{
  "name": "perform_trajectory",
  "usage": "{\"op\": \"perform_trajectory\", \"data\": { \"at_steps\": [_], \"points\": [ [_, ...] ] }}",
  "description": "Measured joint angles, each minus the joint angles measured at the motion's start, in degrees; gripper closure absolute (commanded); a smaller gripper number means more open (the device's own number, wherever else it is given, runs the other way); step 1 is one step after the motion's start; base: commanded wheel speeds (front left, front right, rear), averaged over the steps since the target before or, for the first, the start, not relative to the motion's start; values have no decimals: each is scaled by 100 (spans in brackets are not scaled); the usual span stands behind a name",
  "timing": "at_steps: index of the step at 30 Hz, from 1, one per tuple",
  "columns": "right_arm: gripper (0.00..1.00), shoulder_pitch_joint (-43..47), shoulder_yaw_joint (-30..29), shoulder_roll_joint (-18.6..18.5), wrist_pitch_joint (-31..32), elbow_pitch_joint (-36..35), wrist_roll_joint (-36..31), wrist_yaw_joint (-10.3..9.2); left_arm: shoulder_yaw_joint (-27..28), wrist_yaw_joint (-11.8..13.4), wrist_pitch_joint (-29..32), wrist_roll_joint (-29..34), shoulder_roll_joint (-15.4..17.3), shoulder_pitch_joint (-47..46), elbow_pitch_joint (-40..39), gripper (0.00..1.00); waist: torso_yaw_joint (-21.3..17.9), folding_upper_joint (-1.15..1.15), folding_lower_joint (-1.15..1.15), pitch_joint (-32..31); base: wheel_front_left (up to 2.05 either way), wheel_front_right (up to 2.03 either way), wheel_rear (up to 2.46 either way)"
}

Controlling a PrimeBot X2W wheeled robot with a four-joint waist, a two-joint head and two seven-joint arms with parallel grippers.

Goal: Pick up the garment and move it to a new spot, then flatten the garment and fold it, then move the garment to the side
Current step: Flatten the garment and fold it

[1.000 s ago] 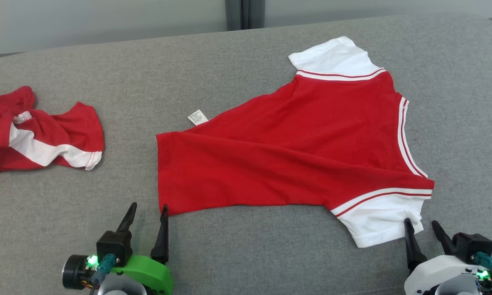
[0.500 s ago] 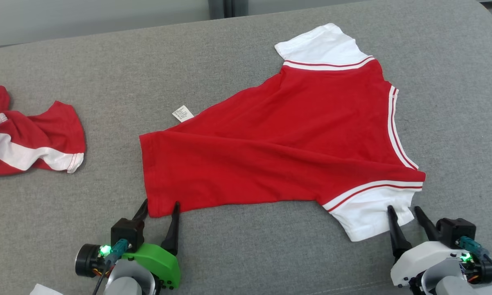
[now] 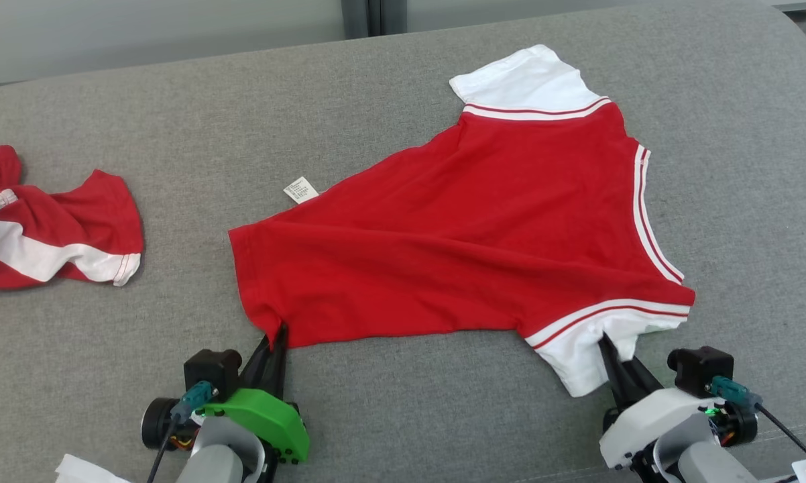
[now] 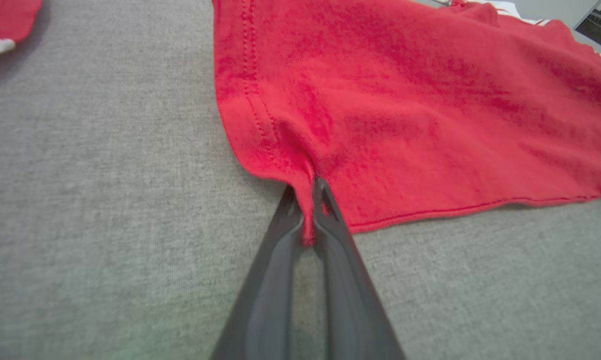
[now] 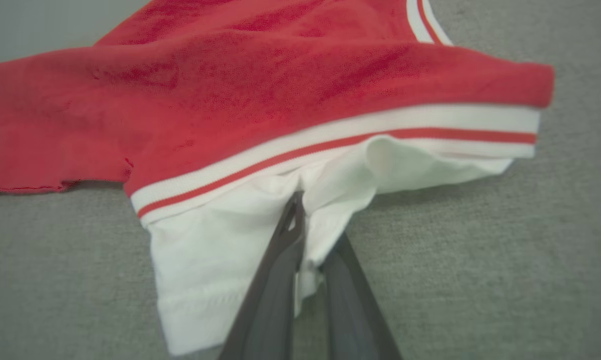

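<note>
My left gripper (image 3: pixel 279 331) has just clamped the hem corner (image 3: pixel 263 316) of the shirt (image 3: pixel 470 228) and my right gripper (image 3: pixel 609 343) its near sleeve (image 3: pixel 572 357) (both stood open a second ago), the shirt lying spread on the cushion (image 3: pixel 175 121), so I reckon lifting can start.

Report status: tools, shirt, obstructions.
Both shut: left tool on shirt hem corner, right tool on white sleeve. Shirt spread on cushion, not yet lifted. Second garment far left, apart.
</note>
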Motion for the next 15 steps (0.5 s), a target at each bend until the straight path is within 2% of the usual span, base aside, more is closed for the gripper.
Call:
{"op": "perform_trajectory", "data": {
  "at_steps": [3,8,11,15],
  "points": [
    [100,-121,-238,166,8,-420,275,9,-97,-1,9,-274,0,-110,-318,100,14,0,0,-32,0,0,0],
    [100,-730,-521,-65,8,-968,292,8,-220,-2,8,-403,85,-804,-756,100,63,0,0,31,0,0,0],
    [100,-1467,-428,-200,8,-988,310,9,-393,-2,8,-500,320,-1577,-745,100,70,0,0,134,0,0,0],
    [100,-2994,-256,-296,79,-522,748,9,-521,-8,193,-811,600,-3009,-399,100,34,0,0,366,0,0,0]
  ]
}}
